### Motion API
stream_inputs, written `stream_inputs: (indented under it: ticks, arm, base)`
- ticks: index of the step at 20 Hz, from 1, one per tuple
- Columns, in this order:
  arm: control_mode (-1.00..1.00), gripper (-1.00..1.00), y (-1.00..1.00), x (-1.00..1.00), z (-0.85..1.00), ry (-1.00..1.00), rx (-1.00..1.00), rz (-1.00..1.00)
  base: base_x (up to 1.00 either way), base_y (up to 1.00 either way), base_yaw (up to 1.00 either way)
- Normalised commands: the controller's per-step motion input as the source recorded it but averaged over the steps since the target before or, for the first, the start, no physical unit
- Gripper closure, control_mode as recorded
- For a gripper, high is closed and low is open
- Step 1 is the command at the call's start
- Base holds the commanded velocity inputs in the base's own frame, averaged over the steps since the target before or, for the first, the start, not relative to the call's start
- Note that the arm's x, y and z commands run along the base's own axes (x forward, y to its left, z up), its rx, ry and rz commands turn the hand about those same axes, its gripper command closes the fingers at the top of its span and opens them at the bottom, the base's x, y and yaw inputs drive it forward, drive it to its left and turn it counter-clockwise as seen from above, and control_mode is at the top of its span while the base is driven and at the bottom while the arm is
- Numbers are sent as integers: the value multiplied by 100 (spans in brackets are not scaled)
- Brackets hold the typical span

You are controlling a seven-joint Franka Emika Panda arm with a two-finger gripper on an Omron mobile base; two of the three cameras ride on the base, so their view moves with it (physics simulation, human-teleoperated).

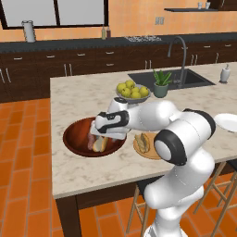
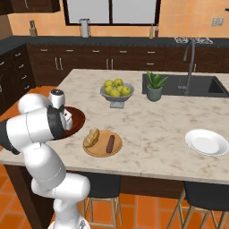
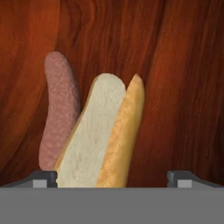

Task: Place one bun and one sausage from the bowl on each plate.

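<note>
Toward the left end of the marble island counter (image 1: 69, 171), near its front edge, the wide, shallow bowl of dark reddish-brown wood (image 1: 74, 134) is seen, and inside it lie a pinkish-brown sausage (image 3: 59, 118) and a split bun with a pale cut face and golden crust (image 3: 100, 135), side by side and touching along their length. In the hand view both are stretched along nearly the same long axis, running from the near rim of that view toward its top, the sausage leaning slightly away from the bun at its far end. The two-finger gripper (image 3: 112, 177) is held just above the bun, with its jaws spread wide and nothing between them; the bun sits between the two tips, nearer the left one. Just right of the bowl, the small round tan wooden plate (image 2: 96, 152) is already furnished with one bun (image 2: 91, 137) and one dark sausage (image 2: 110, 143), so that half of the task can be judged done. Far toward the right end of the counter, well apart from the rest, the glossy white plate with a raised rim (image 2: 206, 142) is bare and is judged to await the remaining pair.
</note>
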Motion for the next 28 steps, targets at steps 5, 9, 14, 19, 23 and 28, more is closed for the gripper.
stream_inputs:
  ticks: [5,9,14,19,23,28]
  arm:
    - [-100,-100,-1,0,-10,5,0,0]
    - [-100,-100,8,6,0,7,0,0]
    - [-100,-100,1,5,-12,7,0,0]
    - [-100,-100,0,0,-9,1,0,0]
    - [-100,-100,0,0,-23,0,0,0]
    - [-100,100,0,0,-15,0,0,0]
  base:
    - [0,0,0]
    - [0,0,0]
    - [0,0,0]
    - [0,0,0]
    - [0,0,0]
    - [0,0,0]
